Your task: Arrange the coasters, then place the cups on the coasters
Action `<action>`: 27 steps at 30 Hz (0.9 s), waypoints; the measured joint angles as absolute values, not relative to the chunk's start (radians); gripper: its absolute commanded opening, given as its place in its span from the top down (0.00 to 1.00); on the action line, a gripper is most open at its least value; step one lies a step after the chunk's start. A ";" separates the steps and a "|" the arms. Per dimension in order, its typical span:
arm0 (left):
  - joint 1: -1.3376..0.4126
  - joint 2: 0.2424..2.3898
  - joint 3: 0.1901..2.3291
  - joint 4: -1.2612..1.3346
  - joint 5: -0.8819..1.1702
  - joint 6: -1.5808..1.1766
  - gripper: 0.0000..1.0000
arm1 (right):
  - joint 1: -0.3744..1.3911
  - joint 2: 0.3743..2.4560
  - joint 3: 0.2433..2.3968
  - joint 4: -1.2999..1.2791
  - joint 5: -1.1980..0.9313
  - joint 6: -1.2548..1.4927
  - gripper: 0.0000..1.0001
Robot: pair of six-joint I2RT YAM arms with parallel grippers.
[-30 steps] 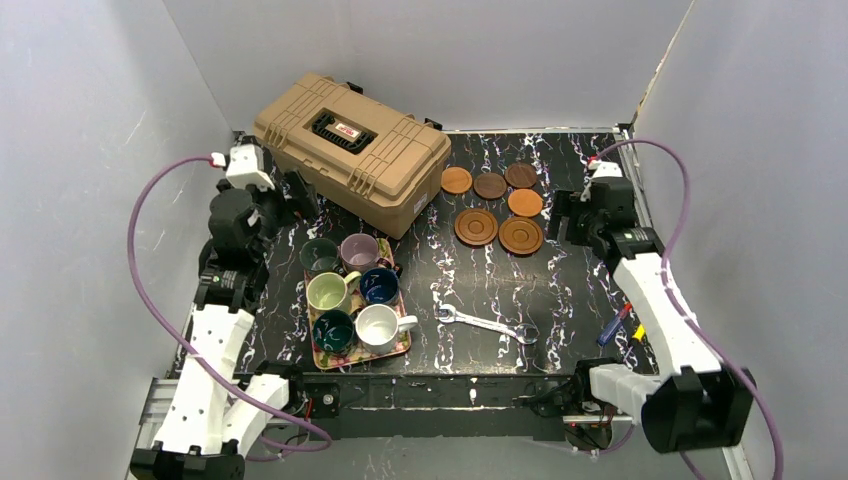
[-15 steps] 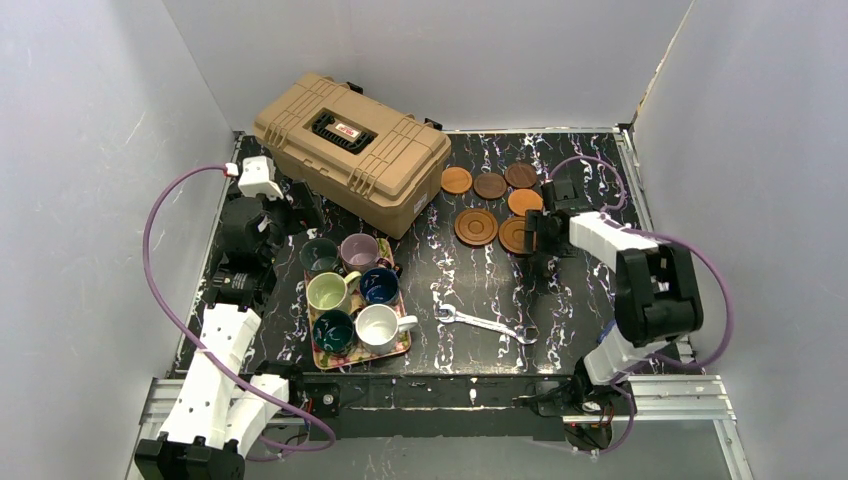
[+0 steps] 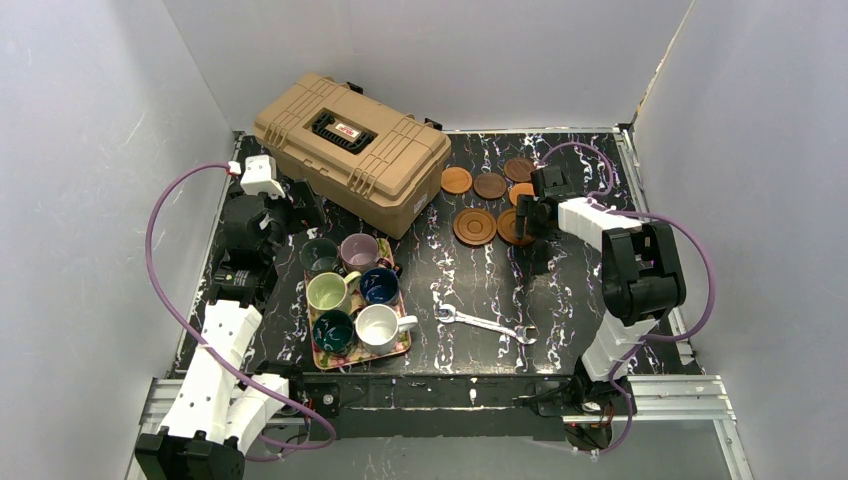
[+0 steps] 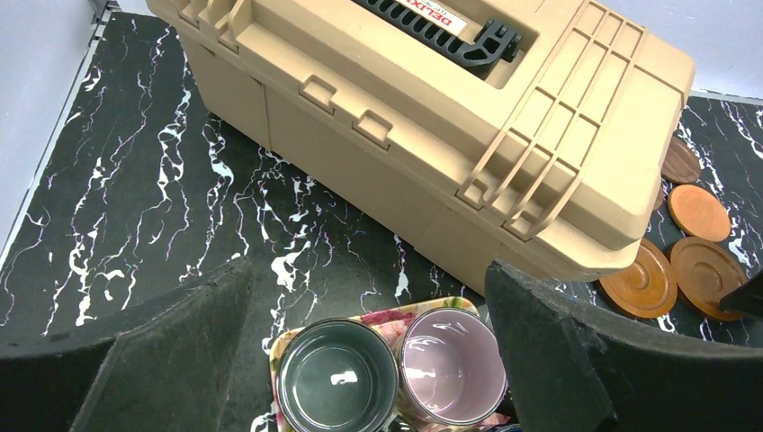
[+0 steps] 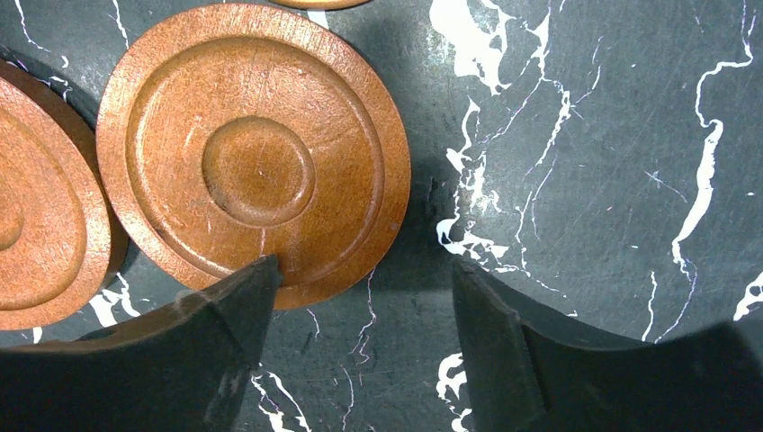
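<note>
Six round wooden coasters lie at the far right of the black, white-veined surface (image 3: 480,285). Four are small flat discs (image 3: 490,185), orange to dark brown, in a loose cluster. Two are larger rimmed coasters (image 3: 475,227), side by side just nearer. The one under the right gripper (image 5: 360,279) is reddish brown and turned with concentric rings around a round centre, and its grain and fine scratches show. The gripper's fingers are apart and clamp nothing: one black finger (image 5: 207,342) overlaps the coaster's near rim and the other is over bare surface.

Six small glossy ceramic cups with handles stand in two rows of three on one rectangular floral tray (image 3: 398,350) at the left:
- dark green cup (image 3: 319,256)
- mauve-pink cup (image 3: 359,252)
- pale yellow-green cup (image 3: 329,292)
- navy cup (image 3: 379,285)
- teal cup (image 3: 333,330)
- white cup (image 3: 378,325)

The left gripper (image 4: 369,279) hovers above the tray's far end. Its matte, rough-textured fingers are spread wide and hold nothing.

One tan ribbed plastic toolbox (image 3: 350,150) with a black handle sits at the far left. One metal wrench (image 3: 487,324) lies near the middle.
</note>
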State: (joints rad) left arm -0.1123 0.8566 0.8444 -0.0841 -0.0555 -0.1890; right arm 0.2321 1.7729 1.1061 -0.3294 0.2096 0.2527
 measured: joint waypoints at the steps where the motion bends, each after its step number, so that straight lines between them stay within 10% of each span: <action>1: -0.112 0.857 0.844 -0.084 -0.056 -0.188 0.02 | 0.232 1.773 1.106 -0.329 0.210 0.257 0.18; 27: -0.122 0.883 0.844 -0.084 -0.060 -0.175 0.02 | 0.109 1.924 1.278 -0.342 0.338 0.259 0.38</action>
State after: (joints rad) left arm -0.1219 0.8833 0.8444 -0.0837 -0.0601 -0.1745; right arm 0.1089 1.9240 1.2781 -0.3424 0.3382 0.2588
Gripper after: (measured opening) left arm 0.981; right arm 0.634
